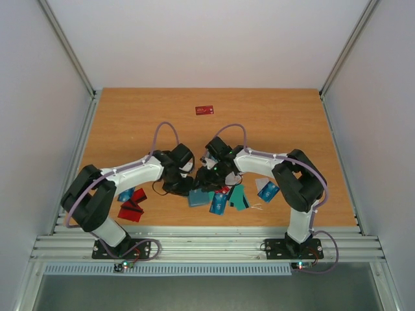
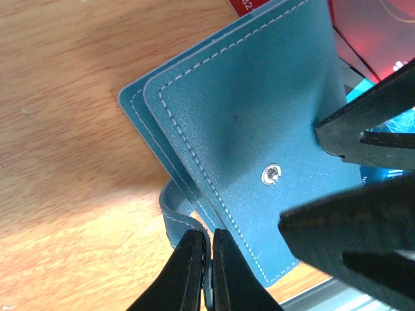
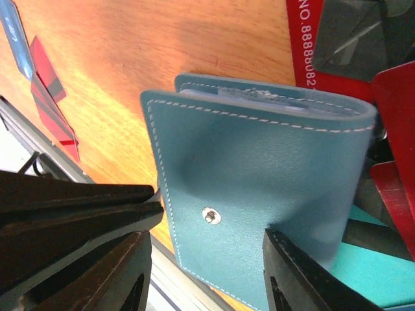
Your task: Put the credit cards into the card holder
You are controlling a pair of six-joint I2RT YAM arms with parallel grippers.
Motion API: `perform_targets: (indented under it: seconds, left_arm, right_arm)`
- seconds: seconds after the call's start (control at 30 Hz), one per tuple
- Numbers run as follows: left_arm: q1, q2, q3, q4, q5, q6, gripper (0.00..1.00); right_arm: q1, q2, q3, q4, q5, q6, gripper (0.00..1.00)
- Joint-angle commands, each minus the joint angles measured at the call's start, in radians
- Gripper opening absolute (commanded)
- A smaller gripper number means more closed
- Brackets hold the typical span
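Right wrist: red card (image 3: 310, 52) just past the card holder (image 3: 259, 168) has white print "NO.8888082"; anything further is hidden by the holder. Left wrist: red card (image 2: 249, 5) at top edge shows white digits, approx. "82", rest out of frame. Blue card (image 2: 389, 175): white print, illegible. Top cam: far red card (image 1: 204, 110), marks too small to read.

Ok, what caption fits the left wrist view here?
Left gripper pinches the folded teal card holder by its edge on the wooden table; right gripper close alongside.
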Motion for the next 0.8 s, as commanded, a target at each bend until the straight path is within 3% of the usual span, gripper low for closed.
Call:
perform_targets:
  seconds: [0.0,0.37,0.77]
  left_arm:
    - [0.013,-0.034,-0.019,0.022,0.081,0.032,0.03]
    - [0.015,0.008,0.027,0.001,0.130,0.035,0.07]
    - [0.023,0.149,0.147,-0.042,0.086,-0.049,0.08]
  right_arm:
    - [0.005,0.031,0.020,0.010,0.022,0.015,0.46]
    - [0.005,0.076,0.034,-0.084,0.115,0.012,0.33]
    - [0.004,0.083,0.020,-0.080,0.120,0.027,0.28]
